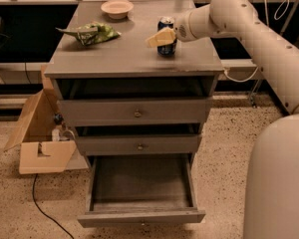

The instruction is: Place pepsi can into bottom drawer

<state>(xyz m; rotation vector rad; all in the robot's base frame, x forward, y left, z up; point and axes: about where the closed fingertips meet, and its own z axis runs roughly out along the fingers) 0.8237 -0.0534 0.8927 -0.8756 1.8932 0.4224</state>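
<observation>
Gripper (159, 38) at pepsi can (166, 23), upper centre. Bottom drawer (139, 217) pulled out, lower centre, reachable from above; upper drawer fronts (137, 112) overhang its rear.

Small dark-blue metal pepsi can (165, 23): middle hidden behind cream-tipped gripper (158, 38) at grey cabinet top's right side; logo too blurred to read. Wide grey wooden bottom drawer (139, 183): rear floor hidden under drawer above. White robot arm (269, 39): cut off by right edge.
</observation>
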